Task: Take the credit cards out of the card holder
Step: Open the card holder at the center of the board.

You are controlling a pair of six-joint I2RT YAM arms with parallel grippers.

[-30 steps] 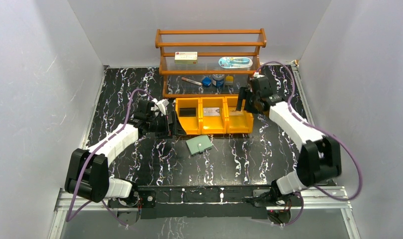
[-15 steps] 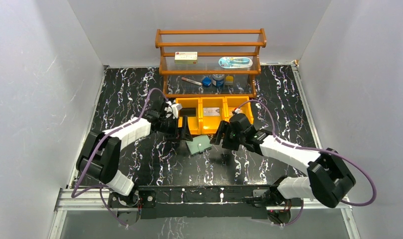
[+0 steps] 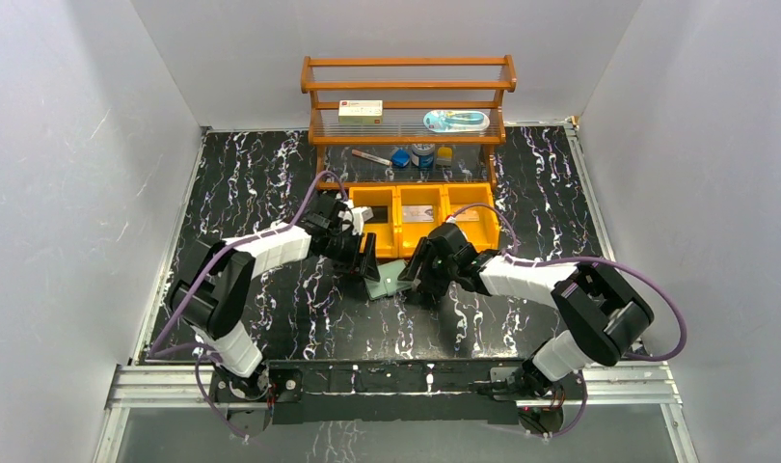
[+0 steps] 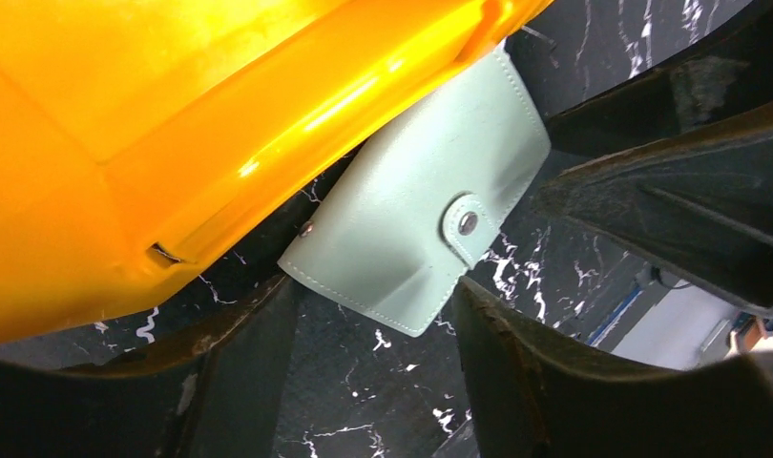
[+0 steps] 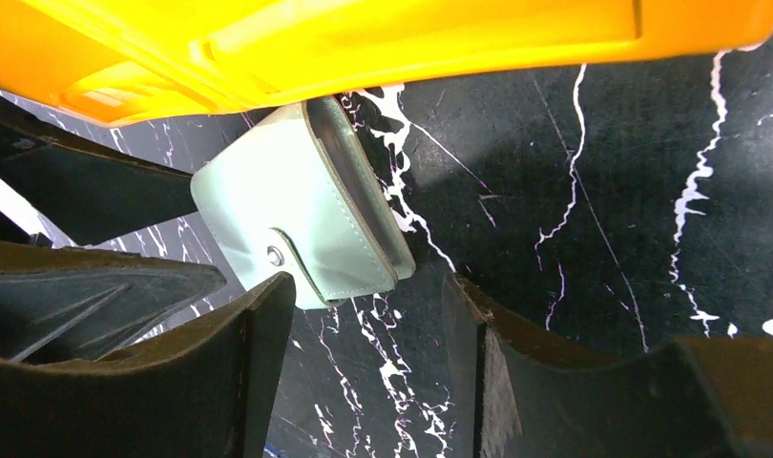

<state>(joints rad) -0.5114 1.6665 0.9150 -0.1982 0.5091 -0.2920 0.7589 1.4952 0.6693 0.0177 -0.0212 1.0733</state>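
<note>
Black marbled table (image 3: 271, 174): left gripper (image 3: 367, 262) and right gripper (image 3: 417, 270), jaws apart, empty, flank the snapped-shut card holder (image 3: 389, 281) (pin one side, lift the tab (image 4: 469, 226)).

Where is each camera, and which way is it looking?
Top camera: high behind the arms, looking down at the table, bins and both arms.
Left wrist camera: on the left gripper, looking past its own fingers at the card holder.
Right wrist camera: on the right gripper, seeing its own fingers and the card holder's other side.
Shared: both wrist views show the card holder by the bins.
</note>
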